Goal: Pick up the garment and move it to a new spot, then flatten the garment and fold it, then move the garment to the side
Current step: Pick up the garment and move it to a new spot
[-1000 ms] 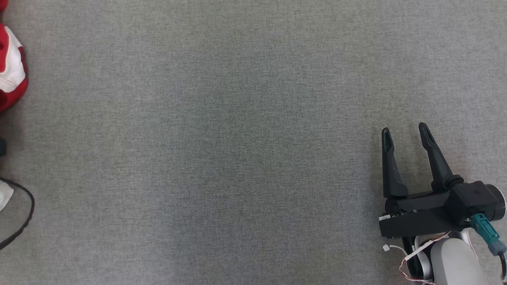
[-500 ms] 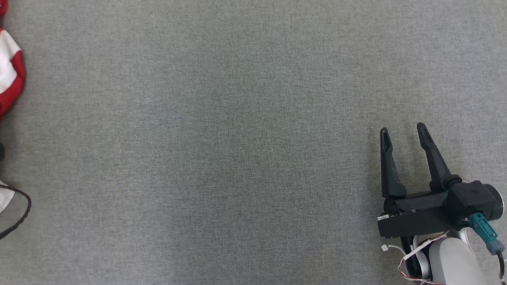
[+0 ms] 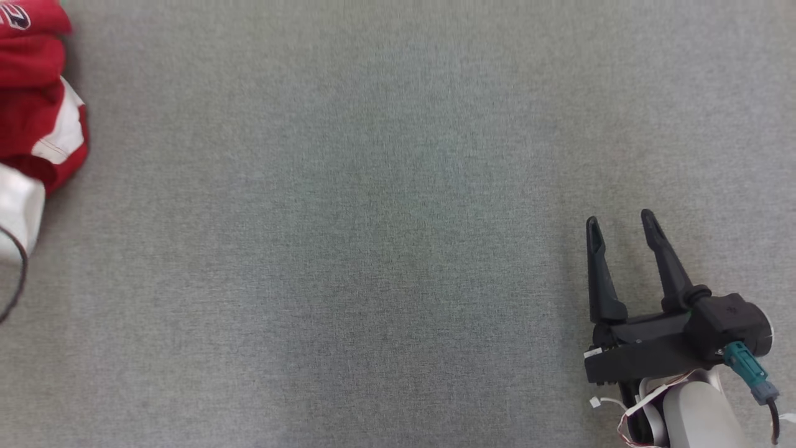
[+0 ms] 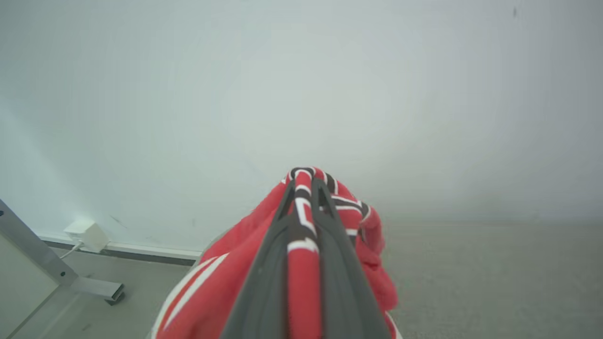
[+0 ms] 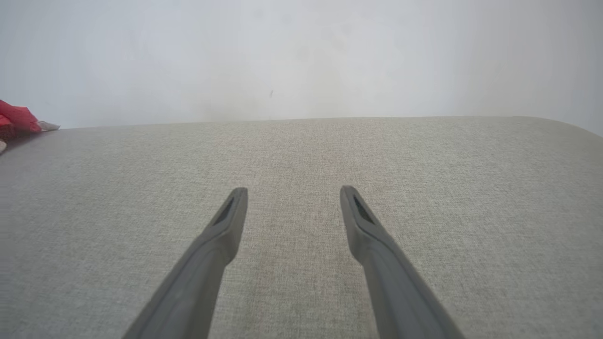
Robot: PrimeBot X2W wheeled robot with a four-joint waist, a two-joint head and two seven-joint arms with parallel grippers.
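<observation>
The garment point(image 3: 37, 112) is red with white stripes and black trim, bunched at the far left edge of the head view. In the left wrist view the garment point(image 4: 358, 221) drapes over and between the two dark fingers, and my left gripper point(image 4: 304, 186) is shut on a striped fold of it, lifted off the grey surface. My right gripper point(image 3: 619, 225) stands open at the lower right, fingers spread with nothing between them. In the right wrist view the right gripper point(image 5: 292, 192) hovers over bare fabric, with the garment point(image 5: 16, 118) a small red patch at far left.
A wide grey fabric surface point(image 3: 373, 236) stretches between the two arms. A pale forearm and dark cable point(image 3: 15, 249) sit at the left edge below the garment. A white wall, a metal frame leg point(image 4: 56, 273) and a white plug box point(image 4: 87, 234) lie behind the surface.
More of the red garment now shows at the left edge, further right and higher up the head view. The right gripper sits slightly lower and left, still open.
</observation>
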